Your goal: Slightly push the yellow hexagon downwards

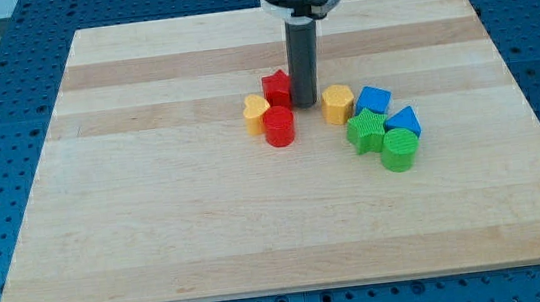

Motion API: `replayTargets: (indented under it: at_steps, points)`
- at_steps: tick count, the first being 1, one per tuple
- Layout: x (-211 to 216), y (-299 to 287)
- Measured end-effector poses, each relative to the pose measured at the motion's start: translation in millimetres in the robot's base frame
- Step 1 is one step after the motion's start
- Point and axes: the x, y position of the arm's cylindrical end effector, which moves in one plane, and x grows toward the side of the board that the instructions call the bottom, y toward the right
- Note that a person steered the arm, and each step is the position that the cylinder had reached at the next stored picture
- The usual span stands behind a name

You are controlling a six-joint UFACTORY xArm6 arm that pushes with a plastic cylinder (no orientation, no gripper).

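My tip (305, 104) rests on the wooden desk (158, 233), partly hiding a red block (275, 87) at its left. No pincer shows, so its state cannot be told. The yellow hexagon (337, 104) sits just right.

pale wood board (156, 213), matt; ridged plastic-looking green block (400, 149).

On the bench (158, 233), nearer its top edge, my tip (305, 104) stands between the red star (276, 86) and the yellow hexagon (337, 104). Just left of my tip lie the yellow block (256, 112) and the red cylinder (278, 126). Toward the right edge cluster two blue blocks (373, 100) (404, 122), the green star (366, 131) and the green cylinder (399, 149).
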Motion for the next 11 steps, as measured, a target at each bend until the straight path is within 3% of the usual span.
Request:
replayTargets:
  at_steps: [4,11]
  points:
    - [-34.0,72.3]
    - [-4.3,53.9]
